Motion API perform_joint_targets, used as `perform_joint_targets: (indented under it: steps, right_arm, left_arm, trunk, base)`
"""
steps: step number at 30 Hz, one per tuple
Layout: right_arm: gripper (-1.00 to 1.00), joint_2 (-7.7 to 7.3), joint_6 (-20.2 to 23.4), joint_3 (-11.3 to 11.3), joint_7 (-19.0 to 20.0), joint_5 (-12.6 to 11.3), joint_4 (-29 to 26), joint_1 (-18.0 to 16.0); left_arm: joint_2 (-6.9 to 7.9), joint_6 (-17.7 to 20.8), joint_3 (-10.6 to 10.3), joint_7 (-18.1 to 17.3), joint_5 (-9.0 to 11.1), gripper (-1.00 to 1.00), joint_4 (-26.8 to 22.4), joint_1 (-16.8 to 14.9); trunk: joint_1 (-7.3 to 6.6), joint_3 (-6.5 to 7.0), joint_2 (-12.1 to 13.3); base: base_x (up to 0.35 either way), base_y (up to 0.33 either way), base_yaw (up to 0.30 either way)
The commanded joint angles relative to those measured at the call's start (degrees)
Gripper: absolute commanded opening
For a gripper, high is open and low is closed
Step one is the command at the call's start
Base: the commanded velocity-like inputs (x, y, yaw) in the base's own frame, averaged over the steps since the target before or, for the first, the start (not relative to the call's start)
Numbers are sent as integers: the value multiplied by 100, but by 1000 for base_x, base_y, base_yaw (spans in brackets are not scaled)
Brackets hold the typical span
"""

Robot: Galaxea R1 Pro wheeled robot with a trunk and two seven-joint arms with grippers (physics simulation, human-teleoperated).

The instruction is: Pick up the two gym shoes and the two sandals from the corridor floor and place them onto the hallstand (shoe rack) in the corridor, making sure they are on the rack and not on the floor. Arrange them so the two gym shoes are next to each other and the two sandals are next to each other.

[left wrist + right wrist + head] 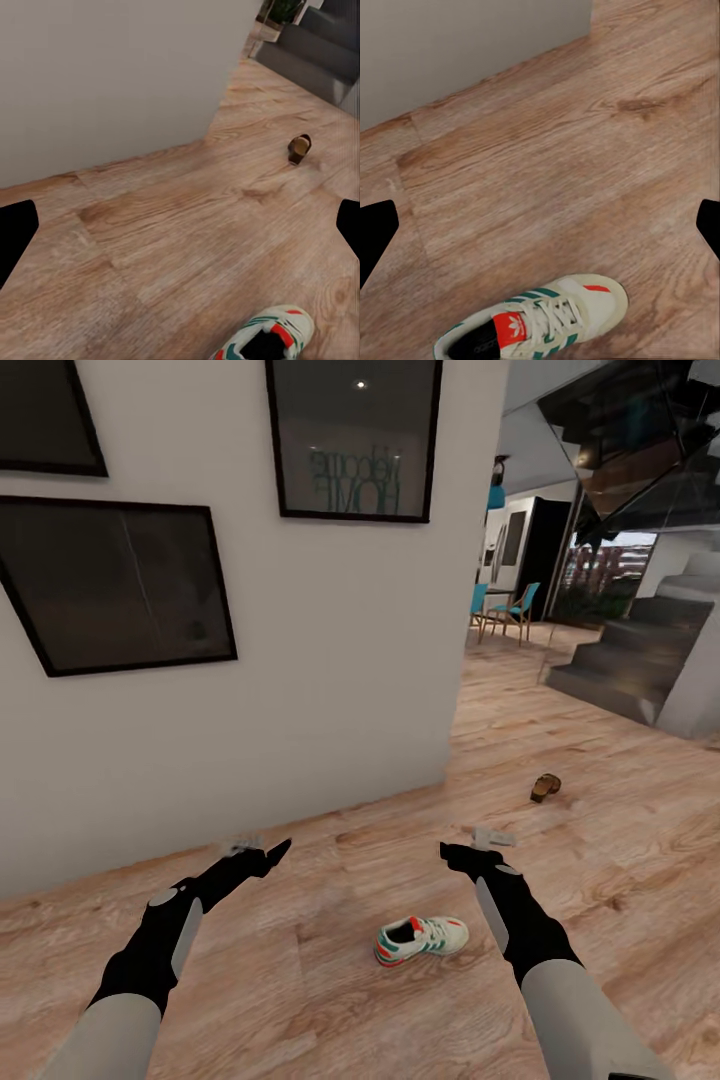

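Note:
One gym shoe (421,939) lies on its sole on the corridor floor (330,1000), cream with green stripes and a red-orange heel. It sits between my two arms, nearer the right one; it also appears as the shoe (270,337) and the shoe (536,322). One dark brown sandal (545,787) lies farther off to the right, past the wall corner, also seen as the sandal (299,148). My left gripper (262,848) and right gripper (475,845) hover open and empty above the floor beyond the shoe. Their black fingertips (15,232) (375,232) stand wide apart. The hallstand is out of view.
A white wall (300,660) with dark framed pictures (120,585) stands close ahead on the left, ending at a corner. Dark stairs (640,650) rise at the right. Blue chairs (515,610) stand far down the corridor. Wood floor stretches to the right.

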Motion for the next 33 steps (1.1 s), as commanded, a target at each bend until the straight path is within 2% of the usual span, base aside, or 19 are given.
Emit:
perform_joint_targets:
  steps: [1, 16, 33]
  right_arm:
    - [100, 5, 30, -12, -11, -9, -8, -4]
    - [100, 4, 30, -12, -10, -9, -8, -5]
    - [100, 6, 30, -12, -13, -9, -8, -4]
  left_arm:
    - [-8, 55, 34, -48, -17, 100, -11, -3]
    - [-8, 55, 34, -48, -17, 100, -11, -3]
    - [-8, 55, 34, -48, -17, 100, -11, -3]
  trunk:
    - [-1, -6, -2]
    - [-1, -6, -2]
    - [-1, -6, -2]
  base:
    - [88, 231, -254]
    - [106, 295, -254]
    - [18, 305, -254]
